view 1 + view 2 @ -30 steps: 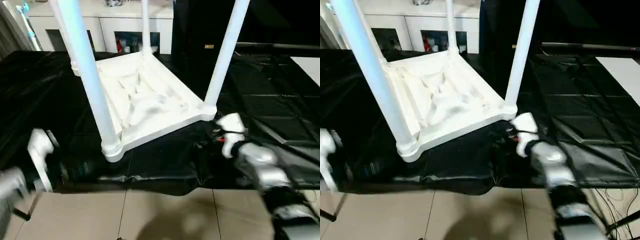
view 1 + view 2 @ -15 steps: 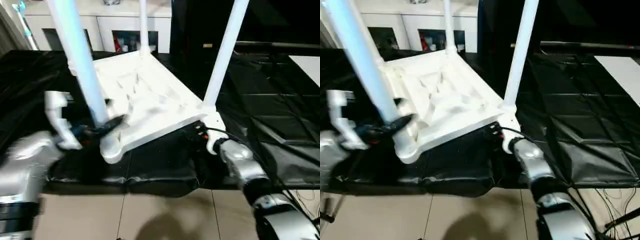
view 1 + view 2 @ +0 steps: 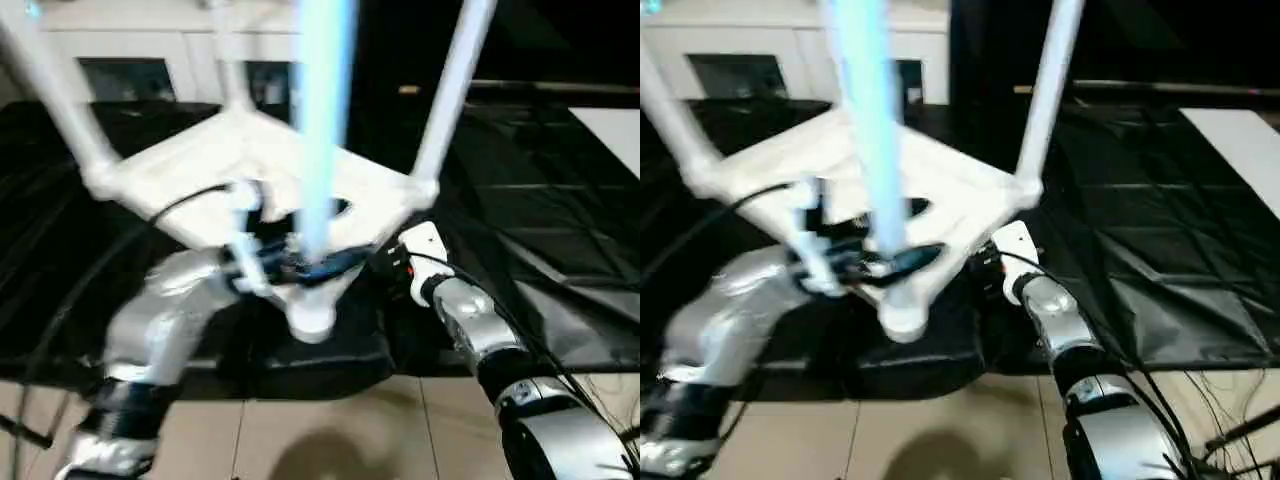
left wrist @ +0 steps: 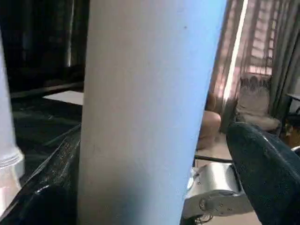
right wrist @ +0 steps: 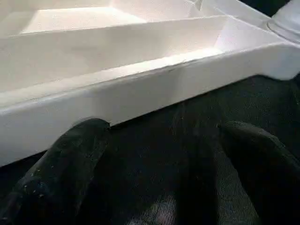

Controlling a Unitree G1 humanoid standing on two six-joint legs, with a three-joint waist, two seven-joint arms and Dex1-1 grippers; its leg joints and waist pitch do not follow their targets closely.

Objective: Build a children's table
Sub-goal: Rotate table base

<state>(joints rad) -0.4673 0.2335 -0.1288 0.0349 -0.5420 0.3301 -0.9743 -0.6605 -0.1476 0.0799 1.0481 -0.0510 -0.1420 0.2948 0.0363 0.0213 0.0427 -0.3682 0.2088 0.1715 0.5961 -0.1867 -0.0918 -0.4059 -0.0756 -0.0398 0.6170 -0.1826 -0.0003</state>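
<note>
The children's table (image 3: pixel 205 165) lies upside down on the black sheet, its white legs pointing up. The near leg (image 3: pixel 325 120) rises from the front corner socket (image 3: pixel 308 320). My left gripper (image 3: pixel 300 268) is open, low around that leg. In the left wrist view the leg (image 4: pixel 140 112) stands close, with a gap between it and one black finger (image 4: pixel 267 173). My right gripper (image 3: pixel 385 265) is open at the sheet, just below the right corner. Its fingers (image 5: pixel 70 164) point at the table's white rim (image 5: pixel 140 89) without touching it.
The black-sheeted table (image 3: pixel 540 220) ends close to me, with tiled floor (image 3: pixel 300 440) below its front edge. A white cabinet (image 3: pixel 140 55) stands behind. A white panel (image 3: pixel 610 125) lies at the far right. Cables run along both silver forearms.
The children's table has turned, so its near leg now stands mid-picture and another leg shows at the left. My left arm has swung right, its gripper now at that leg. My right gripper stays by the right corner.
</note>
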